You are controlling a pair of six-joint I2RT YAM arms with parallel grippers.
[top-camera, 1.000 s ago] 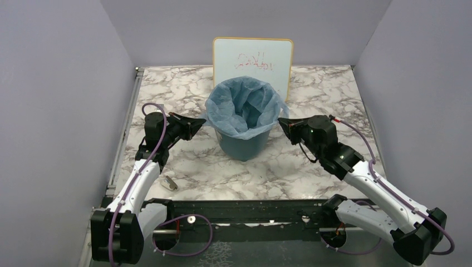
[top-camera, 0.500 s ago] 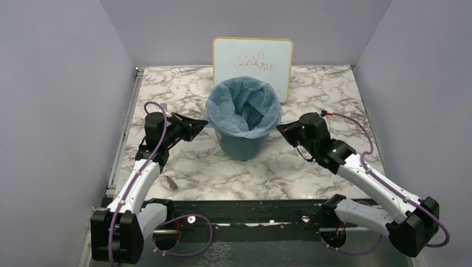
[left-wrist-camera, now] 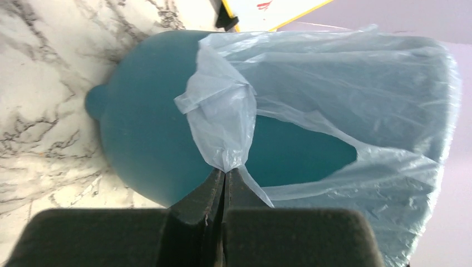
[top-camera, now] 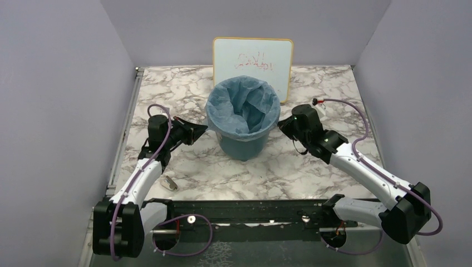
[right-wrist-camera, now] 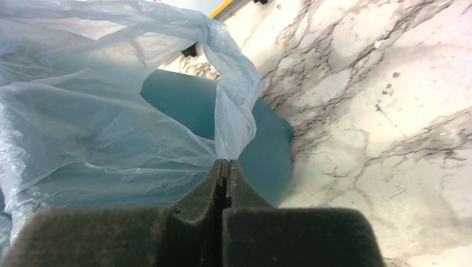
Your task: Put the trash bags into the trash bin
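The teal-blue trash bin (top-camera: 243,146) stands mid-table in front of the whiteboard. The light-blue trash bag (top-camera: 242,107) lines it, its rim folded over the bin's lip. My left gripper (top-camera: 205,129) is shut on a corner of the bag (left-wrist-camera: 222,119) at the bin's left side (left-wrist-camera: 144,139). My right gripper (top-camera: 280,122) is shut on the bag's edge (right-wrist-camera: 234,105) at the bin's right side (right-wrist-camera: 267,156). Both pinch thin plastic just outside the rim.
A whiteboard (top-camera: 252,64) with red scribble leans against the back wall behind the bin. A small grey object (top-camera: 170,182) lies on the marble table near the left arm. Purple walls close in the left, right and back.
Both grippers have stayed at about the same spots beside the bin, still holding the bag. The bag's loose right flap is now pulled down against the bin's rim.
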